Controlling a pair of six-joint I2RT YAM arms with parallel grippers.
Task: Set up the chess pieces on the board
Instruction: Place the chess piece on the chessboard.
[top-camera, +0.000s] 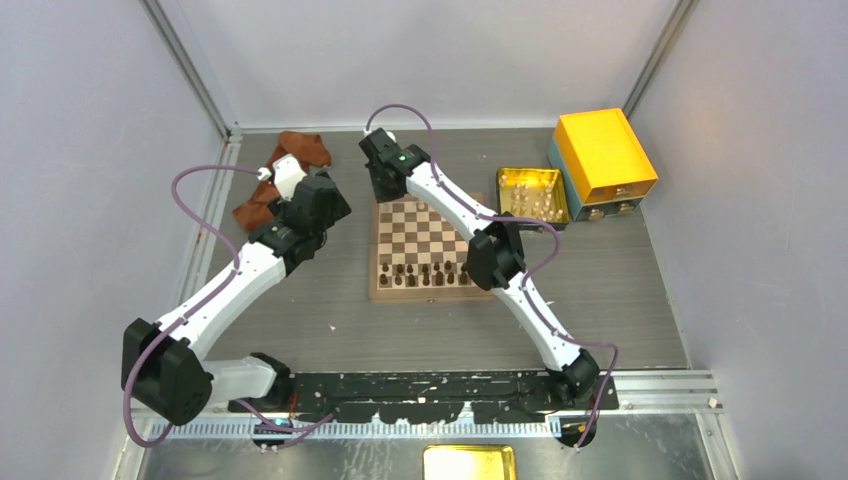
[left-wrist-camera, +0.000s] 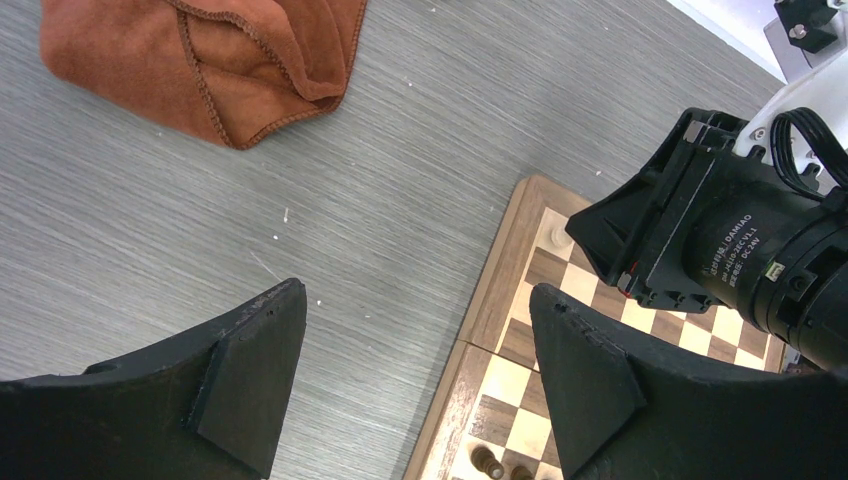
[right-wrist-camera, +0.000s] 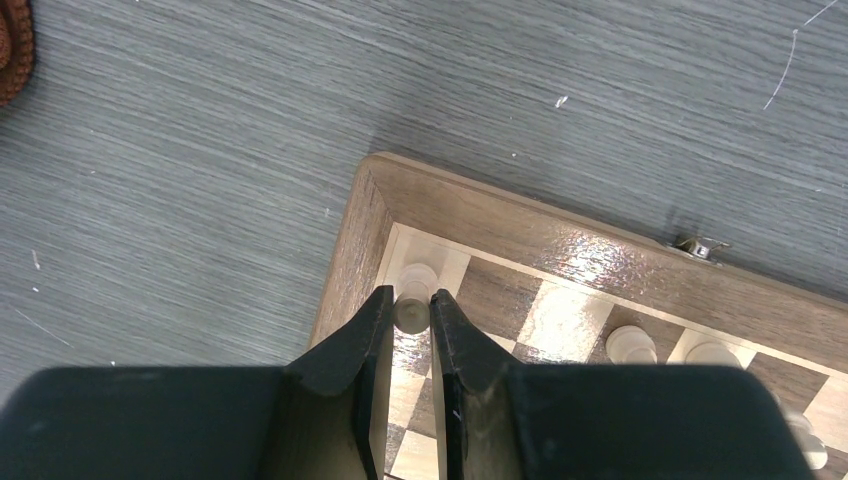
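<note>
The board (right-wrist-camera: 560, 226) shows its far left corner in the right wrist view. My right gripper (right-wrist-camera: 411, 302) is shut on a pale cream chess piece (right-wrist-camera: 416, 279) that stands upright on that corner square. Two more pale chess pieces (right-wrist-camera: 630, 345) stand further along the same back row. Dark brown chessmen (top-camera: 425, 272) fill the board's (top-camera: 378, 250) near rows. My left gripper (left-wrist-camera: 418, 290) hangs open and empty above the table just off the board's (left-wrist-camera: 500, 290) left edge. Its right finger (left-wrist-camera: 580, 370) overlaps the board's edge squares.
A shallow yellow tray (top-camera: 532, 176) holding several pale pieces sits right of the board. An orange-yellow box (top-camera: 603, 152) stands behind it. A rust-brown cloth (left-wrist-camera: 210, 60) lies on the table at the far left. The right arm's wrist (left-wrist-camera: 720, 250) hangs close to my left gripper.
</note>
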